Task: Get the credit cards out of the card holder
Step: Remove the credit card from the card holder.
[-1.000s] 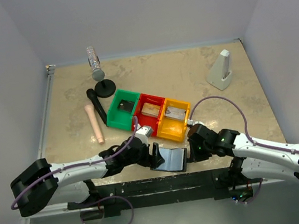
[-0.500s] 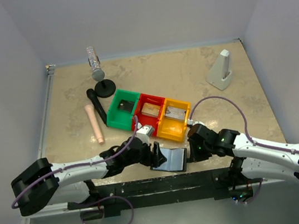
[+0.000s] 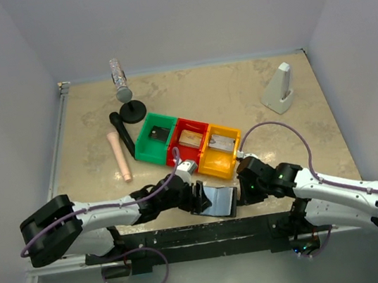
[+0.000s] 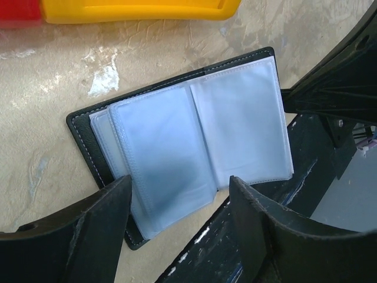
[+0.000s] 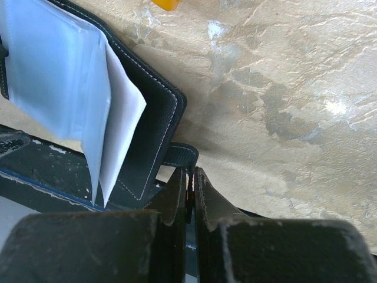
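Right now the holder [image 4: 194,135] lies open and face up at the near edge of the table [image 3: 239,98], just near of the yellow bin [image 3: 220,149]. Its pale blue plastic sleeves [image 4: 165,147] are fanned out over the black cover. Its near corner seems to hang over the black frame [image 3: 189,237] below the table edge. Whether any card sits in the sleeves I cannot tell; they look frosted and blank.

On the right, the right claw [image 5: 189,183] has its fingers pressed together on the small black tab [image 5: 179,156] at the holder's right edge. That grip looks meant to pin the case flat and stop it sliding or folding shut while the other arm works.

On the left, the left claw [image 4: 179,186] hovers low over the near-left part of the holder, jaws apart, one finger [image 4: 100,218] on either side of the loose left sleeve. It touches nothing that I can see. The stance suggests it is lining up to pinch a sleeve or a card edge.

Farther off, the red bin [image 3: 189,141] and green bin [image 3: 154,138] sit in a row with the yellow one, probably there to take the cards.
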### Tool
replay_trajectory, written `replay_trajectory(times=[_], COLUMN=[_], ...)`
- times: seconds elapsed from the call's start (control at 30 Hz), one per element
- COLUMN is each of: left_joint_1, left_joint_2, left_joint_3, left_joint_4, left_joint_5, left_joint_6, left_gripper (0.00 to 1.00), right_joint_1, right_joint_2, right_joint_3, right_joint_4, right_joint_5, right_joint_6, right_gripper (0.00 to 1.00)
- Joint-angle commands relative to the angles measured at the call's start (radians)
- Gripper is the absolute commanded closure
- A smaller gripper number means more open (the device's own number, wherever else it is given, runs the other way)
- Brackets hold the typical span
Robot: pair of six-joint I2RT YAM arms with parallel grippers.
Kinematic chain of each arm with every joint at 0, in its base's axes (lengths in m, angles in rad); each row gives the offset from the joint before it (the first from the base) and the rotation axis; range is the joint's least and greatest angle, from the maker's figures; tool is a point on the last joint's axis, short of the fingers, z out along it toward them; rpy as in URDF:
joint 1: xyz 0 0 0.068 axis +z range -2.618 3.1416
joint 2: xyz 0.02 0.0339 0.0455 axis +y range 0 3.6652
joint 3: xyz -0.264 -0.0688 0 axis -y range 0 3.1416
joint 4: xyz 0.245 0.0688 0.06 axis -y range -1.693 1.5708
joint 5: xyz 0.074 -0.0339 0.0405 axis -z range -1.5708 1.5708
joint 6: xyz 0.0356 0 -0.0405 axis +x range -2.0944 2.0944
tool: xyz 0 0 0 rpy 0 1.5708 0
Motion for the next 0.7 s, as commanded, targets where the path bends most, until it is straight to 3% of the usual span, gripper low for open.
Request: replay_trajectory(times=[0.0, 0.67], left_joint_1=[-0.007, -0.045], left_joint_2=[0.029, 0.067], left_joint_3=[0.021, 0.092], left_joint_4=[0.034, 0.092], left_joint_5=[0.043, 0.158], left_joint_6=[0.004, 0.044], left_gripper=[0.30, 0.32], right_joint_1=[-0.001, -0.001], right_joint_2=[0.004, 0.001], right_joint_3=[0.011, 0.011], right_joint_4=[0.017, 0.018], right_joint_5=[0.006, 0.005], right_joint_6=[0.005, 0.006], right_gripper=[1.00, 1.00])
